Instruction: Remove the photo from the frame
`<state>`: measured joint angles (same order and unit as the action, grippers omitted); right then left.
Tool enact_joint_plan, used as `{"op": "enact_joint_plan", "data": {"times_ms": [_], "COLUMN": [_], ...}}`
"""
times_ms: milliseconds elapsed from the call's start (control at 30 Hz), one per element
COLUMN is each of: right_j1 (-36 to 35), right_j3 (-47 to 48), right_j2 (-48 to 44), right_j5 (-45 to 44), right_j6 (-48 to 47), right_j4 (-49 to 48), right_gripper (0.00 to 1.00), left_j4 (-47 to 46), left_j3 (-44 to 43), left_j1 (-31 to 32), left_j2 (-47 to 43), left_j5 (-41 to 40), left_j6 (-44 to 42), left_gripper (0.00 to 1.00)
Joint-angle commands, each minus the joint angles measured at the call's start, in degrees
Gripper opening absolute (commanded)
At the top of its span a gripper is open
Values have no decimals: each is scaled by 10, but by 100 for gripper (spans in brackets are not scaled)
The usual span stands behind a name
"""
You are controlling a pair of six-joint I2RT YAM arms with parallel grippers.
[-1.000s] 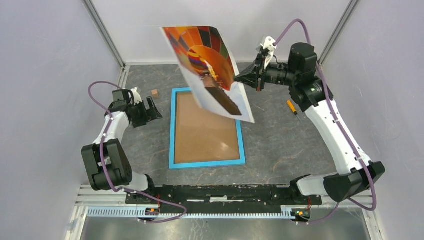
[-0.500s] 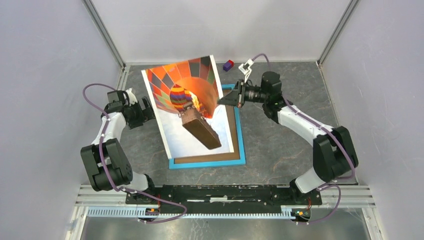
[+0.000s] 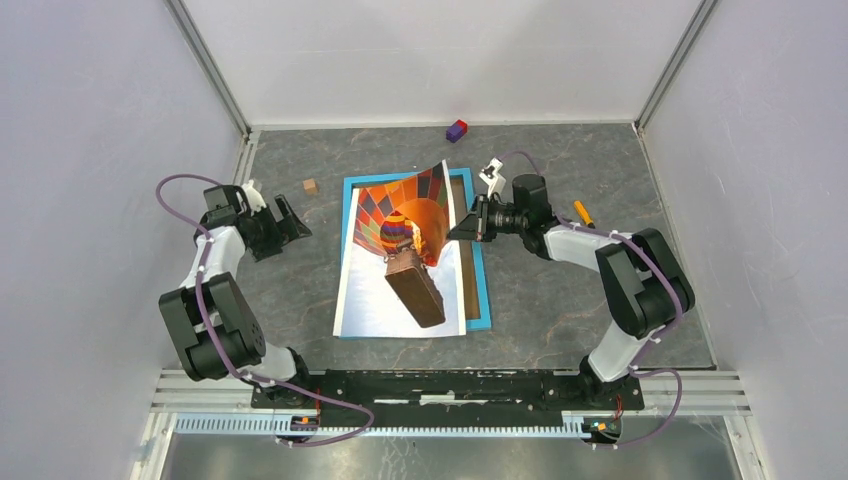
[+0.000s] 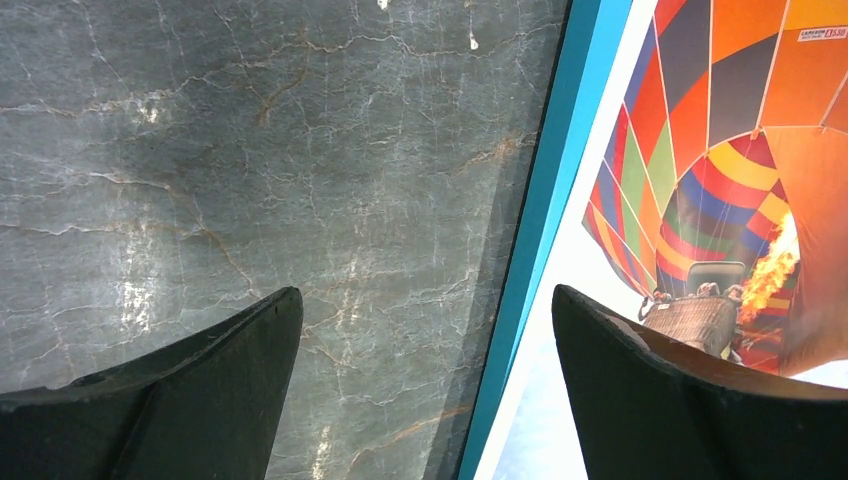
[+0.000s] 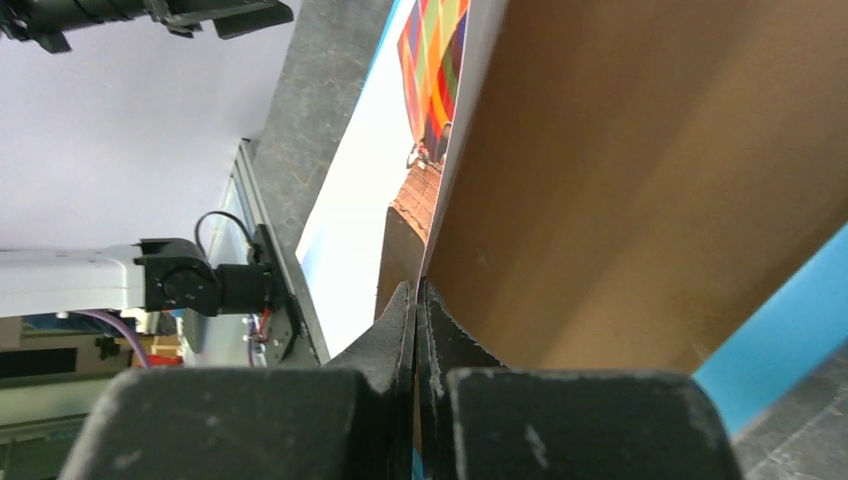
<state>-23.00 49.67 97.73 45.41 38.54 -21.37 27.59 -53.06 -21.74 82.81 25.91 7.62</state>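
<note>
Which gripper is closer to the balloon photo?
Right. The right gripper is shut on the photo's right edge, over the frame. The left gripper hangs open above the table, left of the frame, not touching the photo.

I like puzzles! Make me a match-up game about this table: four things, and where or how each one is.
1 photo
2 wooden cube
3 orange screwdriver
4 left fingers

A wide open
B lying left of the frame
C pinched by the right fingers
D lying right of the frame

Pairs: 1-C, 2-B, 3-D, 4-A.
</note>
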Motion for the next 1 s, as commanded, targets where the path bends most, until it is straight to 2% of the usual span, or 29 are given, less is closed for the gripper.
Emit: {"op": "enact_joint_plan", "data": {"times_ms": [0, 167, 267, 633, 967], "right_j1": [7, 11, 15, 41, 36], "right_j3": [22, 65, 77, 73, 95], "right_j2": [14, 44, 51, 75, 94], "right_j5": [-3, -10, -17, -41, -31], "right_j6": [-72, -142, -153, -87, -102], "right_j4": [25, 108, 114, 36, 58], "right_gripper": [0, 0, 0, 0, 0], "left_j4": [-18, -16, -17, -17, -17], "left_j3": [2, 2, 3, 1, -1], "left_j1": [-4, -5, -5, -5, -5], "left_j2": [10, 17, 17, 21, 26], "left_j5": [26, 31, 32, 32, 41], "left_j6": [-1, 0, 0, 0, 2], "left_gripper": [100, 100, 100, 100, 100]}}
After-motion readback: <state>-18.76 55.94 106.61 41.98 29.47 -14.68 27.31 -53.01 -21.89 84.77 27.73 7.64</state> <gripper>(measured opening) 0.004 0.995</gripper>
